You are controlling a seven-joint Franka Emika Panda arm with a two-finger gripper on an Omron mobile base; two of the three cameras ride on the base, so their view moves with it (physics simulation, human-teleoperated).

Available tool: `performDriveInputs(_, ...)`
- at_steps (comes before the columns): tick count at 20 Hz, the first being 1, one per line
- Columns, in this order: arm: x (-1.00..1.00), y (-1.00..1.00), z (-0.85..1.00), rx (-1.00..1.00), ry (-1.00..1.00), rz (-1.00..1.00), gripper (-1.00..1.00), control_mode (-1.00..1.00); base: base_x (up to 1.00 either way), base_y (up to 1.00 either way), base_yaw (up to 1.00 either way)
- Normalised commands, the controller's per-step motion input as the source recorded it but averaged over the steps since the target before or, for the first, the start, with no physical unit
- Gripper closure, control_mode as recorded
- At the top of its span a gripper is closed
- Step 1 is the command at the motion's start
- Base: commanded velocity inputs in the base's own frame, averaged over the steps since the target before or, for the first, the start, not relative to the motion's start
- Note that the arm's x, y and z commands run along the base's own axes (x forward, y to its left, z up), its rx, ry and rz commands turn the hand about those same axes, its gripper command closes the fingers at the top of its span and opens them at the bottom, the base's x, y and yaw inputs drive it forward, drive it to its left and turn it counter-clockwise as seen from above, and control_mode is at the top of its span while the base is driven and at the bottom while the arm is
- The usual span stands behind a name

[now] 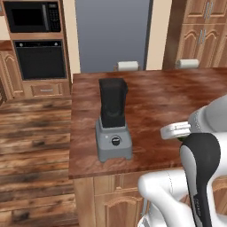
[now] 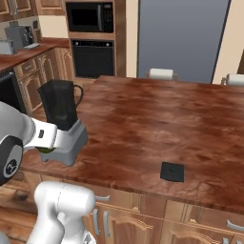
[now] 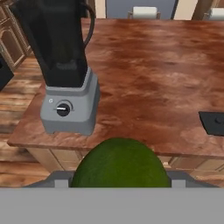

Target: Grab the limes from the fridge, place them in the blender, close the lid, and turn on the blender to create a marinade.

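Here, blender [image 3: 65, 70] stands ahead-left of claw on wooden island counter [image 3: 148, 78], jar uncapped, black dial facing claw. Claw [image 3: 120, 181] grips lime [image 3: 120, 164] between its fingers, held off counter's near edge. Lid [image 3: 213, 122] lies flat ahead-right of claw, well apart from blender.

Dark-green lime [image 3: 120, 162], light-grey blender [image 3: 68, 70] with seemingly black jar, black lid [image 2: 172, 171], mottled reddish-brown counter [image 2: 157, 119]

Base views look forward and down over the reddish-brown wooden island counter [image 1: 168, 102], sharing the grey-based dark-jarred blender [image 1: 113, 119]. Hand view sits low and near, blender at upper left.
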Motion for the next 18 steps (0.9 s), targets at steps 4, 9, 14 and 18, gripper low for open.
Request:
performDriveInputs(4, 0.00, 0.00, 0.00, 0.00, 0.00, 0.00, 1.00, 1.00, 0.00, -0.02, 0.00)
performDriveInputs(9, 0.06, 0.00, 0.35, 0.00, 0.00, 0.00, 1.00, -1.00, 0.00, 0.00, 0.00)
performDriveInputs(14, 0.46, 0.10, 0.83, 0.00, 0.01, 0.01, 1.00, -1.00, 0.00, 0.00, 0.00)
performDriveInputs(18, 0.76, 0.12, 0.81, 0.00, 0.10, 0.00, 1.00, -1.00, 0.00, 0.00, 0.00)
